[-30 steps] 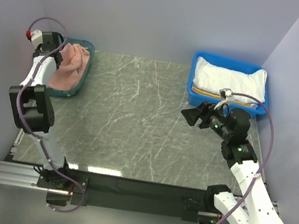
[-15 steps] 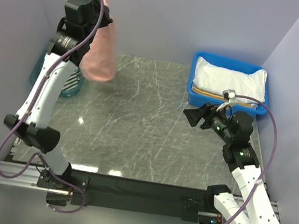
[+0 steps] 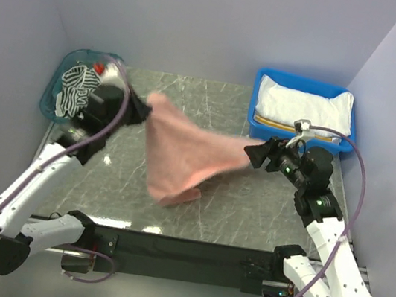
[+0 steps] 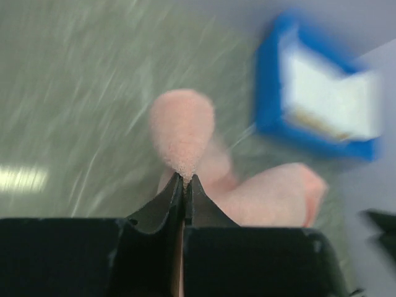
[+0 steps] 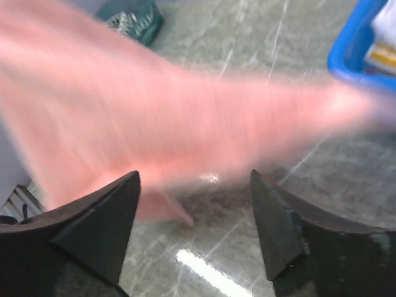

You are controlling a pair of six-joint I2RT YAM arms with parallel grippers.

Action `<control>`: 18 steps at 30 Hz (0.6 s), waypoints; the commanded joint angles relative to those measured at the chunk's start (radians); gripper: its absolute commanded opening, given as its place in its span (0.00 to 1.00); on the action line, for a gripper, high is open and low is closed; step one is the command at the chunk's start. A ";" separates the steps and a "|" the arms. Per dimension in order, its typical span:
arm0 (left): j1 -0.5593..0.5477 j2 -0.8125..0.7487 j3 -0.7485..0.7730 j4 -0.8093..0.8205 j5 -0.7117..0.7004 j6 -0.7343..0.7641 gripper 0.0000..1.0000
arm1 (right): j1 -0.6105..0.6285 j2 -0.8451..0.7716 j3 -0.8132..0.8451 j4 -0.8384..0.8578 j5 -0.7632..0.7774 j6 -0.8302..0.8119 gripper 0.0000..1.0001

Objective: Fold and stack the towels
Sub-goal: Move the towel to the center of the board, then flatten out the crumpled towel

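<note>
The salmon pink towel is spread in mid-air over the middle of the table, blurred with motion. My left gripper is shut on one corner of the pink towel. My right gripper stands open just right of the towel's far tip, with the pink towel streaking past in front of its fingers and nothing between them. A dark-and-white striped towel lies in the teal bin at the back left. A white towel rests on a yellow-and-white striped one in the blue bin.
The green marble table top runs between the two bins. Lilac walls close in the back and both sides. A black strip and a metal rail carry the arm bases at the near edge.
My left arm lifted the pink towel out of the teal bin, swung it high, then flung it down and right over the table. The striped towel in the bin now shows. The right gripper barely moved.
</note>
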 commanded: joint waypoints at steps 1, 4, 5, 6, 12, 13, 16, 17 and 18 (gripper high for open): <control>0.001 -0.064 -0.328 -0.071 -0.065 -0.146 0.05 | 0.010 0.067 -0.004 -0.042 0.000 -0.014 0.76; 0.001 -0.188 -0.561 -0.093 -0.078 -0.229 0.09 | 0.036 0.132 -0.011 -0.067 0.030 -0.018 0.74; 0.001 -0.219 -0.600 -0.105 -0.087 -0.246 0.13 | 0.047 0.152 -0.011 -0.082 0.037 -0.020 0.73; 0.001 -0.250 -0.629 -0.122 -0.110 -0.263 0.16 | 0.057 0.193 -0.007 -0.090 0.043 -0.021 0.72; 0.002 -0.355 -0.626 -0.174 -0.139 -0.233 0.78 | 0.126 0.320 -0.028 -0.122 0.198 0.020 0.70; 0.002 -0.336 -0.573 -0.172 -0.125 -0.184 0.84 | 0.128 0.330 -0.036 -0.119 0.215 0.041 0.70; 0.002 -0.158 -0.437 -0.175 -0.064 -0.087 0.99 | 0.123 0.350 -0.063 -0.122 0.285 0.074 0.69; 0.002 -0.113 -0.404 -0.154 -0.032 -0.066 0.99 | 0.123 0.354 -0.072 -0.134 0.308 0.083 0.69; 0.001 -0.064 -0.375 -0.136 -0.004 -0.047 0.99 | 0.117 0.362 -0.077 -0.141 0.346 0.091 0.69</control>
